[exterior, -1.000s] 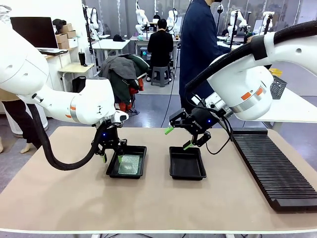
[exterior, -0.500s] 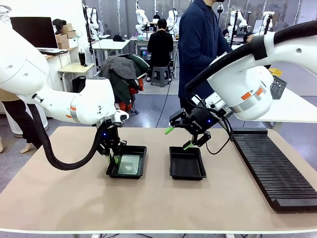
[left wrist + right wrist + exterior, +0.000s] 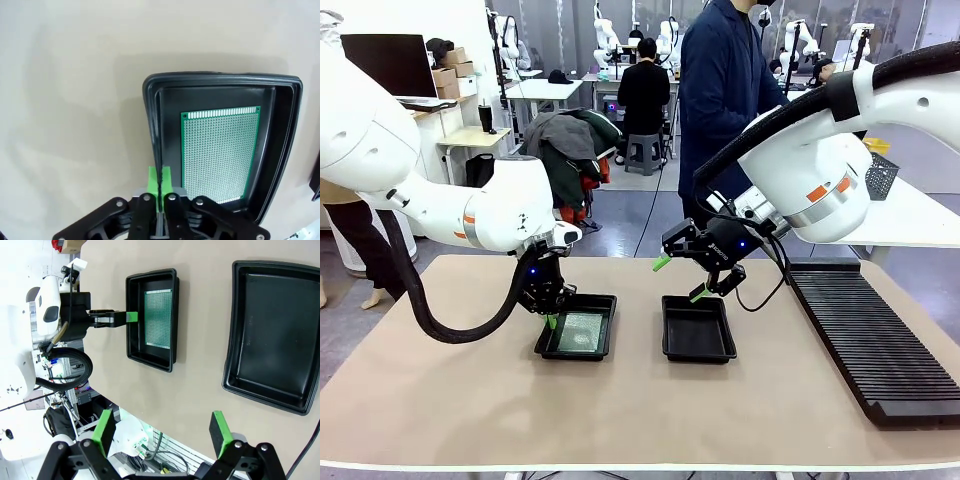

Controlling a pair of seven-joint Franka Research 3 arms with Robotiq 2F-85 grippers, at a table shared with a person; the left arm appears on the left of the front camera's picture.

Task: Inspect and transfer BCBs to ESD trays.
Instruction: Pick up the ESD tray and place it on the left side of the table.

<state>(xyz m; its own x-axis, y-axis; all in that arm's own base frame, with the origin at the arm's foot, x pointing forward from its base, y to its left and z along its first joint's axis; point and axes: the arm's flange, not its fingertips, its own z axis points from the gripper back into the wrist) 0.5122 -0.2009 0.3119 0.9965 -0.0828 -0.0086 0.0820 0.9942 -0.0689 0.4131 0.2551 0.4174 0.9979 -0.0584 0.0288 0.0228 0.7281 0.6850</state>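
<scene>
The left tool (image 3: pixel 551 320) (image 3: pixel 160 177) (image 3: pixel 131 316) has its green pads pressed together on the thin rim of the left ESD tray (image 3: pixel 605 300) (image 3: pixel 220 77) (image 3: pixel 150 274). One BCB (image 3: pixel 580 332) (image 3: pixel 220 152) (image 3: pixel 158 317) lies flat on this tray's floor. The right tool (image 3: pixel 680 278) (image 3: pixel 161 425) hangs with its fingers wide apart above the right ESD tray (image 3: pixel 698 345) (image 3: pixel 270 330), and both trays sit near each other on the tabletop (image 3: pixel 470 400)

My left gripper (image 3: pixel 160 177) and right gripper (image 3: pixel 161 424) wear bright green pads on black fingers. The thin rectangular circuit board (image 3: pixel 220 152) is green, covered in a fine grid of pale dots, with a pale striped band along one short edge. The shallow rectangular plastic tray (image 3: pixel 220 80) is plain black, like the second tray (image 3: pixel 272 330). The tabletop (image 3: pixel 620 410) is beige; the ribbed rack (image 3: pixel 870 340) is black.
</scene>
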